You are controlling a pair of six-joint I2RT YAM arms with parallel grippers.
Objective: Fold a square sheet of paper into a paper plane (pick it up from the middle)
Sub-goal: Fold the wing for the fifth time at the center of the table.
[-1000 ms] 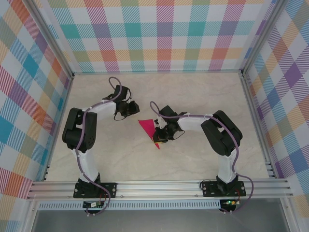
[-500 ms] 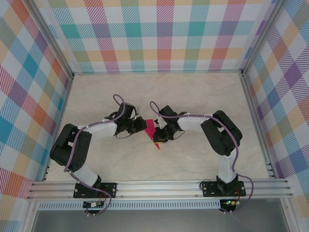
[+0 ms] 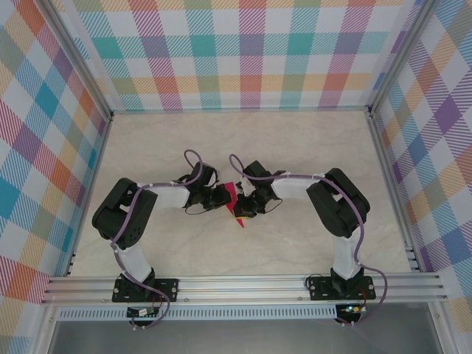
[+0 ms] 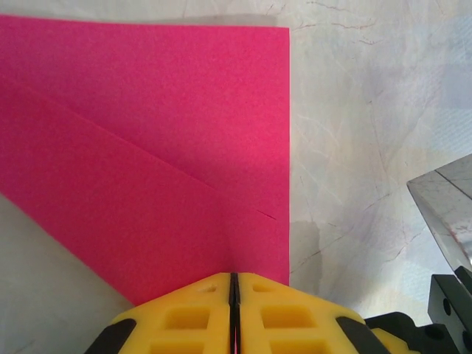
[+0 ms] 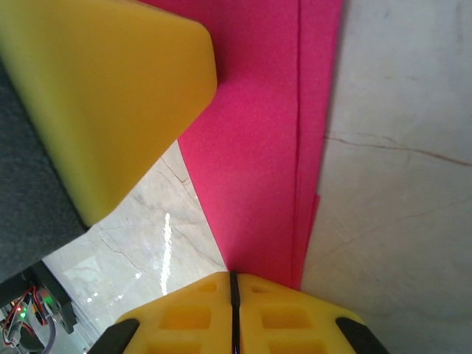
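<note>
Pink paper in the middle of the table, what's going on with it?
Two robot arms are partway through folding it. The left gripper is shut and pressing on top of the pink paper and the right gripper is holding it down, both close together, low over the table. The paper is already folded, with a diagonal flap edge showing.

Pale marble-look surface under my left tool and my right tool; faint grey veins, bright glare patch just left of right tool. Plaid back wall well beyond both tools. Plaid left wall outboard of left tool, plaid right wall outboard of right tool. Aluminium rail well behind both tools.
</note>
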